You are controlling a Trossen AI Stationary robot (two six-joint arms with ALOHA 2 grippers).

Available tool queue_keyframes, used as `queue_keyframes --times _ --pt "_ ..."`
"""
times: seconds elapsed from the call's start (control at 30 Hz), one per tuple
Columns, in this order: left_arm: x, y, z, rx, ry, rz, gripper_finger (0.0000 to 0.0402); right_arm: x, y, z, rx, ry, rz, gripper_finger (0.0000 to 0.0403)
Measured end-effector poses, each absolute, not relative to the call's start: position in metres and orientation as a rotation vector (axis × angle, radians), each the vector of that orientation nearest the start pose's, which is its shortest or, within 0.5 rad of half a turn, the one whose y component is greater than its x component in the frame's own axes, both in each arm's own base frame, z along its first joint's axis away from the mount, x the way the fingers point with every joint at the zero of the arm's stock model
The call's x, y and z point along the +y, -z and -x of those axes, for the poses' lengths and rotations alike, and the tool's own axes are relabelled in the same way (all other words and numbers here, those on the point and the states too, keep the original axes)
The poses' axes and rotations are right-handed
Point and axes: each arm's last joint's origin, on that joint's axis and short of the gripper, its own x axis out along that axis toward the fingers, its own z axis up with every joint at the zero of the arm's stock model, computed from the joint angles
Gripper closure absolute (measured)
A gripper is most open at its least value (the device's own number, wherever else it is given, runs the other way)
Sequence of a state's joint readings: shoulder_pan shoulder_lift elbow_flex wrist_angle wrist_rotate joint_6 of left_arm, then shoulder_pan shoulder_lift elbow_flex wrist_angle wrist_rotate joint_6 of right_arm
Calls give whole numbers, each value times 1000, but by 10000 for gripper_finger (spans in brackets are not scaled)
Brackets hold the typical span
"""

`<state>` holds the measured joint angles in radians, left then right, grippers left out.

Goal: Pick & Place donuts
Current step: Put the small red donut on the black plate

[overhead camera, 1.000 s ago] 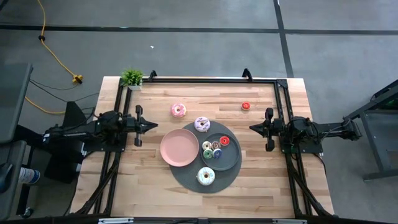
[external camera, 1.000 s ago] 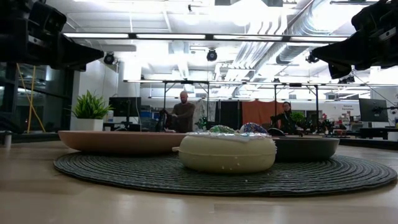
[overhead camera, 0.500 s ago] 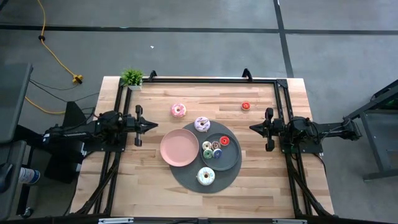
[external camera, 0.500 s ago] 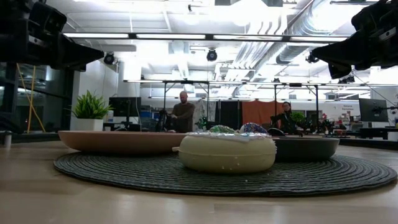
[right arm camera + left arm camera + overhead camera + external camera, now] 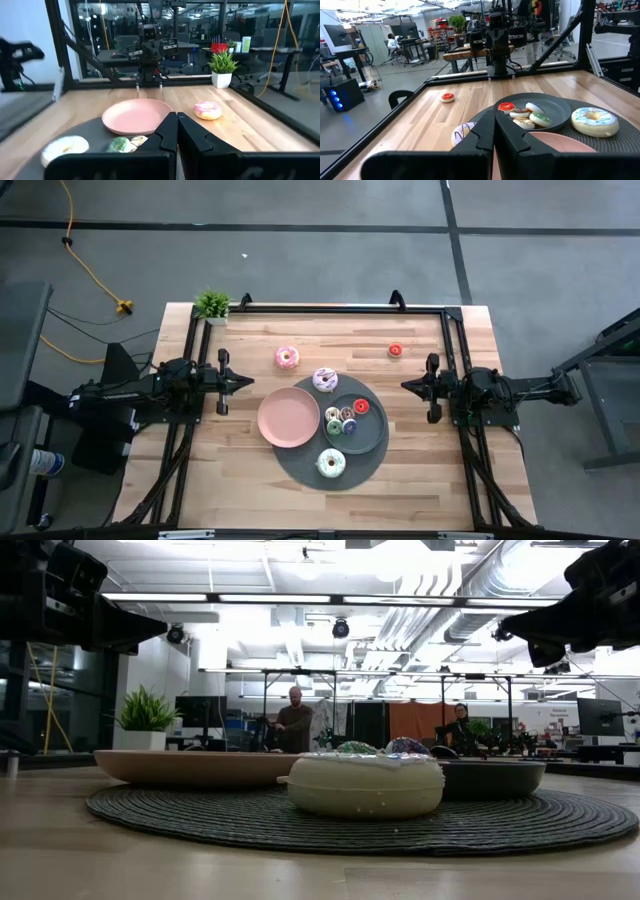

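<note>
Both claws are closed and hold nothing: the left gripper (image 5: 246, 381) hangs at the table's 9 o'clock edge, pointing inward, and the right gripper (image 5: 406, 385) mirrors it at 3 o'clock, each arm stretched level above the wood.

Between them the wooden table (image 5: 440, 470) carries a round dark mat (image 5: 300, 465). On the mat, a pink plate (image 5: 288, 418) sits at 9 o'clock and a grey plate (image 5: 370, 435) at 3 o'clock.

A white-iced donut (image 5: 331, 464) lies on the mat at 6 o'clock, and a purple-sprinkled donut (image 5: 325, 380) at 12 o'clock on the mat's rim. A pink-iced donut (image 5: 287, 358) rests on bare wood beyond the mat toward 11 o'clock.

Several tiny donuts (image 5: 343, 420) cluster on the grey plate. One tiny red donut (image 5: 395, 351) lies alone toward 1 o'clock. A small potted plant (image 5: 212, 305) stands at the far 10 o'clock corner.
</note>
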<state>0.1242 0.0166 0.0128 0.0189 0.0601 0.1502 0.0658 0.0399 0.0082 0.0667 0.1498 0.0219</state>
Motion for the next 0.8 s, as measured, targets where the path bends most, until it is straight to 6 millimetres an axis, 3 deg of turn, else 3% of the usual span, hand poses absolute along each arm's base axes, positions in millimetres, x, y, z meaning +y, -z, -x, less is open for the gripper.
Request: queue_keyframes --times 0.33,0.47,0.63,0.8 --pt "10 -168 -97 -10 -65 -152 401 -1 -174 -99 -42 109 -312 402" --pt "10 -168 -97 -10 -65 -152 401 -5 -190 -96 31 141 -282 402" --pt "10 -168 -97 -10 -65 -152 401 -12 -211 -98 242 248 -188 402" --pt "10 -168 -97 -10 -65 -152 401 -21 -226 -124 423 347 -138 402"
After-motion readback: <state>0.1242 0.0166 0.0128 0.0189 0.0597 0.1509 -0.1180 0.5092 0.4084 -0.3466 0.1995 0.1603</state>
